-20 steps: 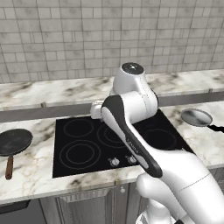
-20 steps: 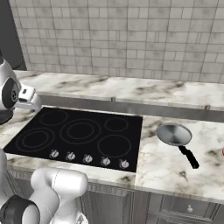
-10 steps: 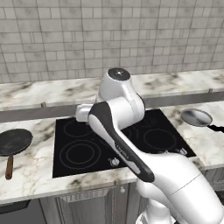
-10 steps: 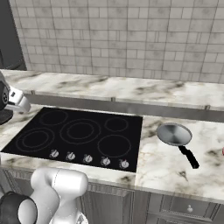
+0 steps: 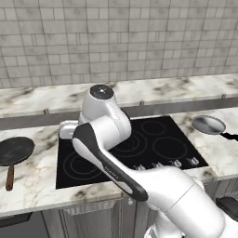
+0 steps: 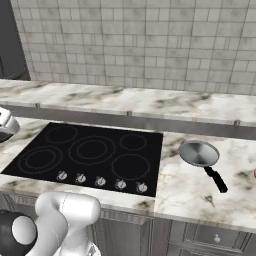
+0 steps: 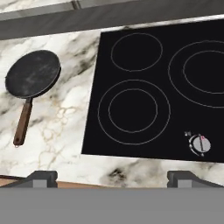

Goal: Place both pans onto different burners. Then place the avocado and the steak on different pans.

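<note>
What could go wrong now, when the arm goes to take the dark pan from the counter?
1. The dark pan lies off to one side of the open claw, so a straight descent would land on bare marble counter.
2. Its wooden handle is narrow; the claw could slip off it.
3. The cooktop edge is near; dragging the pan could catch it.

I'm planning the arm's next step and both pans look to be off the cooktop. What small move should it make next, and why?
Probably swing further left and lower the open gripper toward the dark pan's wooden handle. The dark pan sits on the marble counter left of the cooktop, its burners bare, and this pan is nearer the hand than the silver pan.
</note>
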### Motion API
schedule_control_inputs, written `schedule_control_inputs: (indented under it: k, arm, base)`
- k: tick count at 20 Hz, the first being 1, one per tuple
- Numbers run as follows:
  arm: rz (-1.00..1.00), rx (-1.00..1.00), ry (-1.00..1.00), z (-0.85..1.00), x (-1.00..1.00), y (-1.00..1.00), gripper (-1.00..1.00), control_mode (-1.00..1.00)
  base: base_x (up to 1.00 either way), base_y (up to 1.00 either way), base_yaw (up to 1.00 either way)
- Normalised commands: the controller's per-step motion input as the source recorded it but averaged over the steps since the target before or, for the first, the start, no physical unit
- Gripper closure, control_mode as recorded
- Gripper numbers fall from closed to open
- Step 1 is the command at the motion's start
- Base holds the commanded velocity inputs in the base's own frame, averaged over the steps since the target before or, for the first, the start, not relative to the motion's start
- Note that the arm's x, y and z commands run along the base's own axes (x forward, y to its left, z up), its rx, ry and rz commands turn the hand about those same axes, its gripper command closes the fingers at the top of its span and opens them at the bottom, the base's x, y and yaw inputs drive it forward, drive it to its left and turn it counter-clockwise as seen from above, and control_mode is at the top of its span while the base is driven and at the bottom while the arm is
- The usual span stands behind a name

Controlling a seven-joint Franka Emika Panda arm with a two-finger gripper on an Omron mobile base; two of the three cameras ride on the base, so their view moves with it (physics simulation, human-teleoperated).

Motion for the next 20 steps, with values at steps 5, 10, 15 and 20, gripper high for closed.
schedule_control_inputs:
  k: [5, 10, 15, 20]
  arm:
    - [0.00, 0.00, 0.00, -0.28, 0.00, 0.65, -1.00, -1.00]
    - [0.00, 0.00, 0.00, -0.32, 0.00, 0.62, -1.00, -1.00]
    - [0.00, 0.00, 0.00, -0.34, 0.00, 0.58, -1.00, -1.00]
    - [0.00, 0.00, 0.02, -0.29, 0.04, 0.50, -1.00, -1.00]
  base:
    - [0.00, 0.00, 0.00]
    - [0.00, 0.00, 0.00]
    - [0.00, 0.00, 0.00]
    - [0.00, 0.00, 0.00]
